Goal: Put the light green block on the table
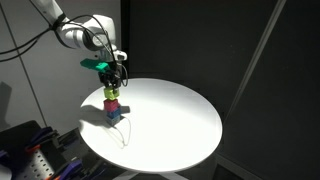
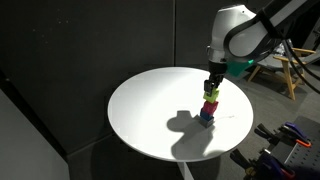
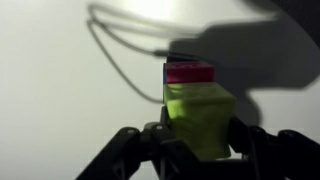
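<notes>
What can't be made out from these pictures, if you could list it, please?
Wrist view: the dark blue block, low in the stack in an exterior view, is mostly hidden beneath the light green block and magenta block.
Wrist view: the light green block is blurred, and the gripper covers its lower sides.
Both exterior views: the grip on it is too small to see.

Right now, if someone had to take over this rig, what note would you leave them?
Gripper: shut on the light green block, a finger on either side.
Things: the light green block tops the stack, directly over the magenta block, then the dark blue block, with a grey block at the bottom, on the white table. I cannot tell whether it has lifted clear.
Done: the grasp.
Left: lift the block off the stack, set it on bare tabletop, release.
</notes>
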Action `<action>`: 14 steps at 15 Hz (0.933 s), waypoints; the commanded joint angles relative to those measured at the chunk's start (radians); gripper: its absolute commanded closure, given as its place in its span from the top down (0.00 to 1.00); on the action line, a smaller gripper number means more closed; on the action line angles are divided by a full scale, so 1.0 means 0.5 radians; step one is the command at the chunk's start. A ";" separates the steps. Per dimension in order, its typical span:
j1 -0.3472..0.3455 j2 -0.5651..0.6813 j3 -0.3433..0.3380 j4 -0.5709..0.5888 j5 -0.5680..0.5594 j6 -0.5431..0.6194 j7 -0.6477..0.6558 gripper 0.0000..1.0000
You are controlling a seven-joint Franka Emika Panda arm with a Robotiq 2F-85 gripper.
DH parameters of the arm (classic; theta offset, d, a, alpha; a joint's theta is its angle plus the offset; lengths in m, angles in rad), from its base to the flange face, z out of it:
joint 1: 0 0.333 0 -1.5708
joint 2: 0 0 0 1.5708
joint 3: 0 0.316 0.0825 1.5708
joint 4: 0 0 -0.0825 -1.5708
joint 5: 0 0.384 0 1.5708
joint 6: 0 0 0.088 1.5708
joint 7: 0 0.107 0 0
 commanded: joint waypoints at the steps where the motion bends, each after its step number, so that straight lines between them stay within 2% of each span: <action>1: -0.009 -0.138 0.013 0.018 0.050 -0.167 -0.110 0.27; 7: -0.018 -0.288 0.002 0.051 0.041 -0.415 -0.138 0.27; 14: -0.074 -0.379 -0.051 0.084 0.061 -0.520 -0.108 0.27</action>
